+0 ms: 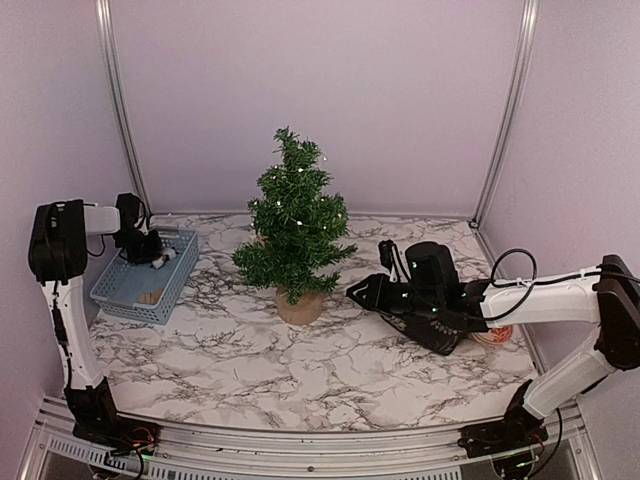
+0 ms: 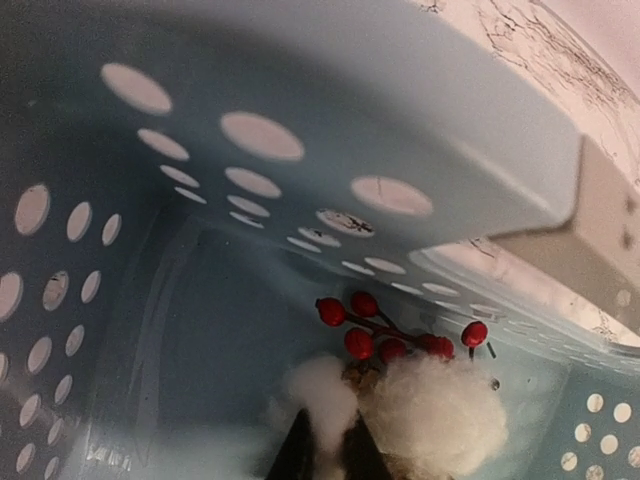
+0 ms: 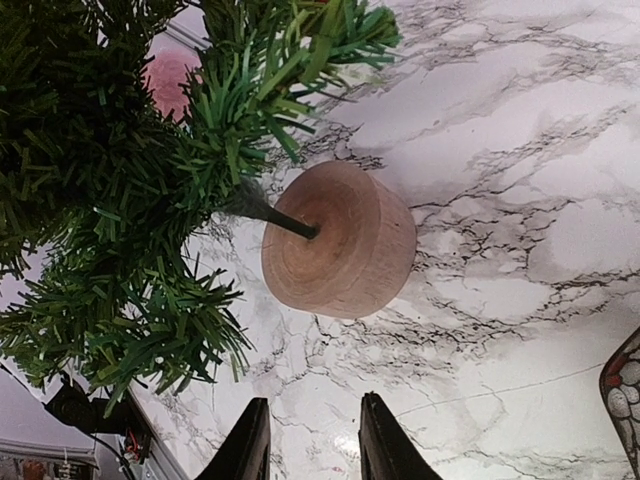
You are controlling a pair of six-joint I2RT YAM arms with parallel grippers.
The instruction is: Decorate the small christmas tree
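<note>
Pale lilac walls close the work cell at the back, left & right, w/ two metal posts standing in the back corners. Below lies the table, white marble pattern w/ dark veins. Its near edge ends at a metal rail by the arm bases; the back & side edges meet the walls.

The small christmas tree stands upright approx. in the middle of the table, a bit to the back, on its wooden stump. The lowest branches spread wider than the stump. A blue basket sits at the left edge near the wall, well apart from the tree.

The left claw is lowered into the basket. In the left wrist view its dark fingertips are close together at some white fluff, w/ red berries just behind. Whether it really grips the fluff, I cannot tell. Perforated basket walls are close around it.

The right claw is low over the table, right of the tree, pointing at the stump, near but not touching. Its fingers stand apart & marble shows btw them. Under the right arm, near the right edge, lies a reddish round thing, mostly hidden.

Widest stretch of marble w/o objects: btw the tree & the near rail.
</note>
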